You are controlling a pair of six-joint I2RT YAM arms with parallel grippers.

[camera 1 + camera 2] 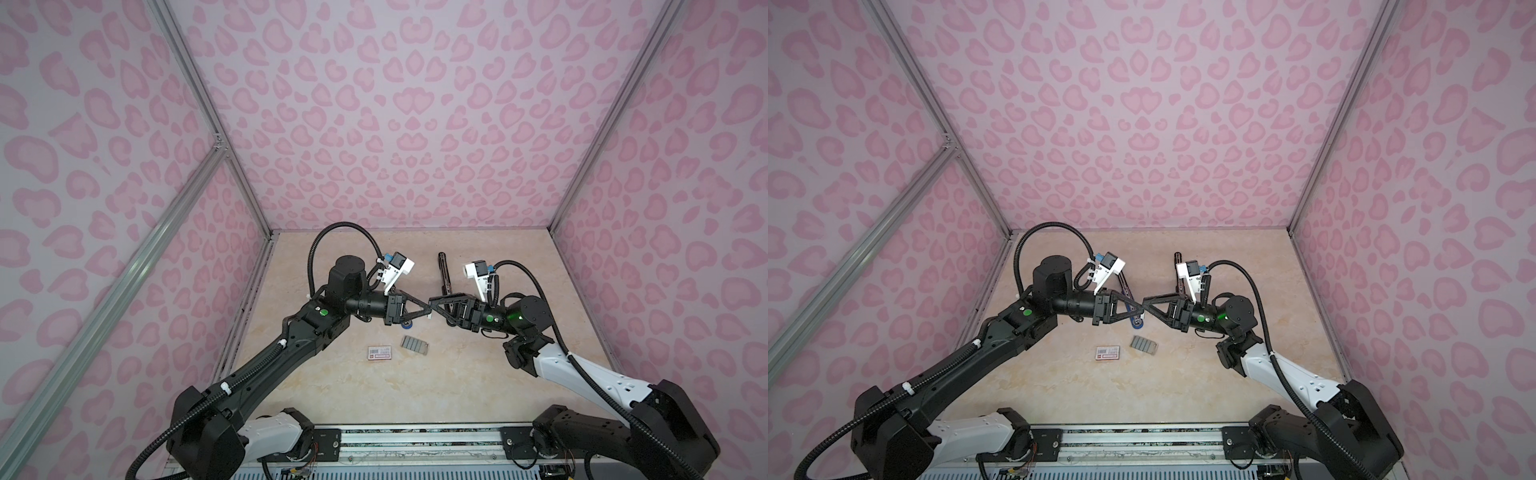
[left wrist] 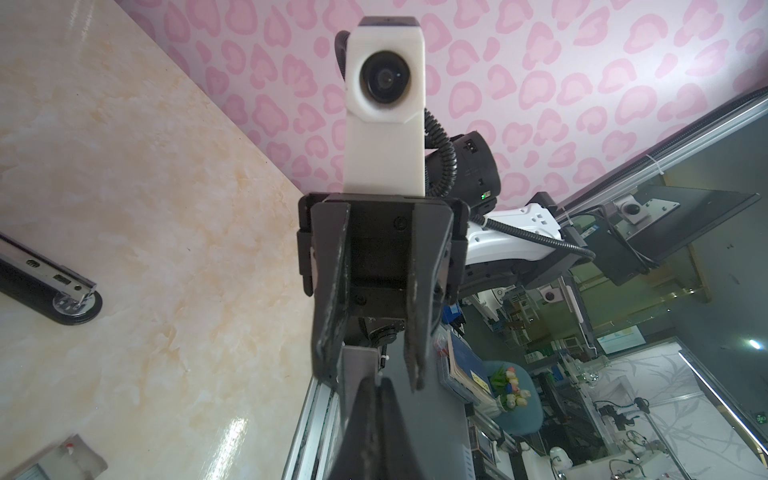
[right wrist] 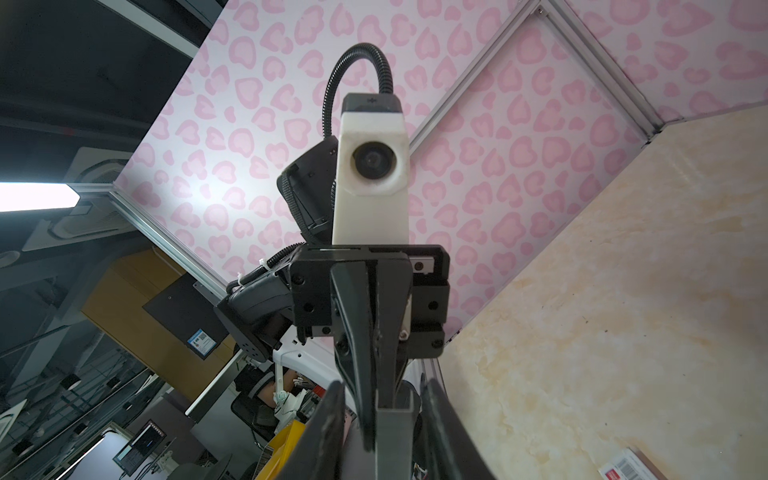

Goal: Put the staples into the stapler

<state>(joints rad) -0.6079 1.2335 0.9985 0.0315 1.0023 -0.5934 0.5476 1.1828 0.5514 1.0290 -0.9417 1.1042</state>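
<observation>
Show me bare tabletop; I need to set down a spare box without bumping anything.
Free: the near strip between the box sleeve and the front rail, and the far right corner beside the black stapler. Crowded: the middle, where the left gripper and right gripper meet, near the staples.

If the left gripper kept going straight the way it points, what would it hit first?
Most likely the right gripper: in both top views it faces the left gripper tip to tip, open, with hardly any gap between them.
</observation>
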